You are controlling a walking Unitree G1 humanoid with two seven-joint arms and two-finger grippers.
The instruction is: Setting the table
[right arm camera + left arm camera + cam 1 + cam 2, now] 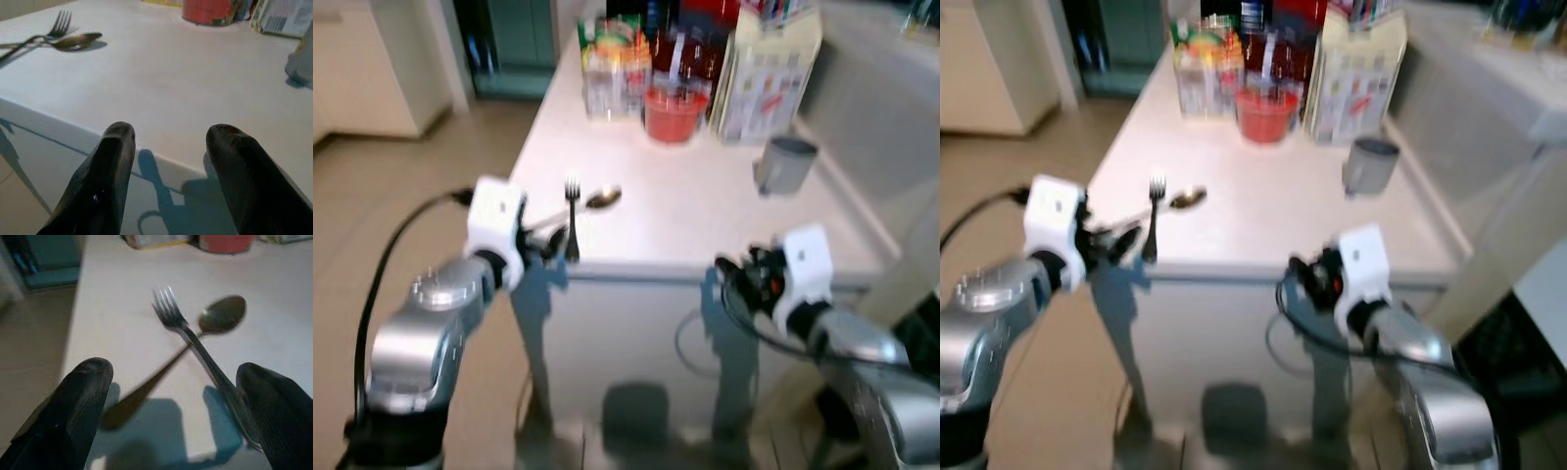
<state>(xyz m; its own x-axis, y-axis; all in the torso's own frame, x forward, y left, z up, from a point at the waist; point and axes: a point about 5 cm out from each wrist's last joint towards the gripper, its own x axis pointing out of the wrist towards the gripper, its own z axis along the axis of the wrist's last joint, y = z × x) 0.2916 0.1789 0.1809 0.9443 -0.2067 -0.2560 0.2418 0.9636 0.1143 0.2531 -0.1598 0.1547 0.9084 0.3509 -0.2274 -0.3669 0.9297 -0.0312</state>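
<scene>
A metal fork point(572, 211) and a spoon point(603, 199) lie crossed on the white table point(695, 220), near its front left edge. In the left wrist view the fork point(195, 340) runs toward one finger and the spoon point(222, 314) lies behind it. My left gripper point(173, 377) is open at the table edge, its fingers point(83, 391) standing either side of the handles and holding nothing. My right gripper point(171, 132) is open and empty at the front edge, further right, at about table height point(739, 269).
A grey cup point(785, 164) stands at the right of the table. At the back are a red bowl point(672, 113), a white carton point(766, 73) and several bags and packets point(617, 69). Tiled floor lies to the left, and a counter to the right.
</scene>
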